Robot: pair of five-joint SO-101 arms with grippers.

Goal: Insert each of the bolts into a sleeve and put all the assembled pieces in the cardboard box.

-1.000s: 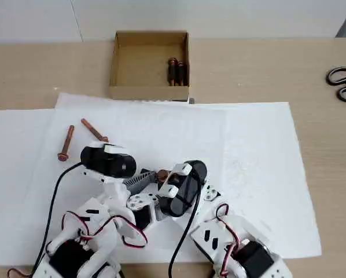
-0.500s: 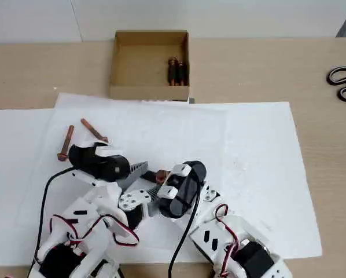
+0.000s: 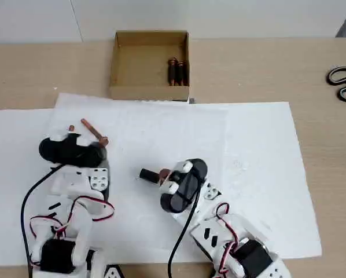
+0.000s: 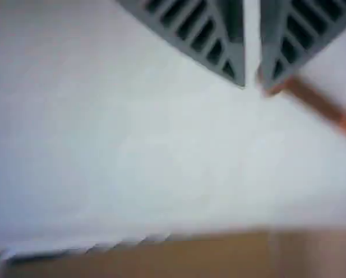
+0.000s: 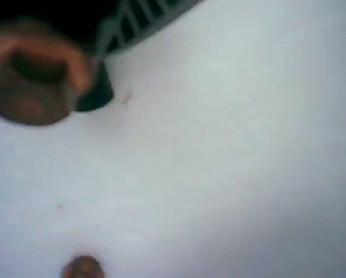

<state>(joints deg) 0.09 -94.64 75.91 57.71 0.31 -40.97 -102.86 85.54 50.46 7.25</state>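
Low in the centre of the high view, clamping the right gripper (image 3: 168,177) on a bolt-and-sleeve piece (image 3: 151,175), black sleeve end sticking out to the left over the white paper (image 3: 248,150). Showing close up in the right wrist view as a brown bolt head against the dark sleeve.

At the lower left, hovering over the paper with the left gripper (image 4: 251,82), jaws standing slightly apart with a narrow gap, gripping nothing. Lying just beside one fingertip, a copper bolt (image 4: 323,109).

Near that arm's upper end in the high view, lying in the open, a slanting bolt (image 3: 95,132), and peeking out from under the arm, a half-hidden bolt (image 3: 71,128); cannot tell which of them is sitting by the fingertip.

At the top centre, sitting on the table (image 3: 248,63), the cardboard box (image 3: 139,63), holding two assembled pieces (image 3: 177,71) side by side close to its right wall.

At the right edge, lying on the table, scissors (image 3: 343,83).
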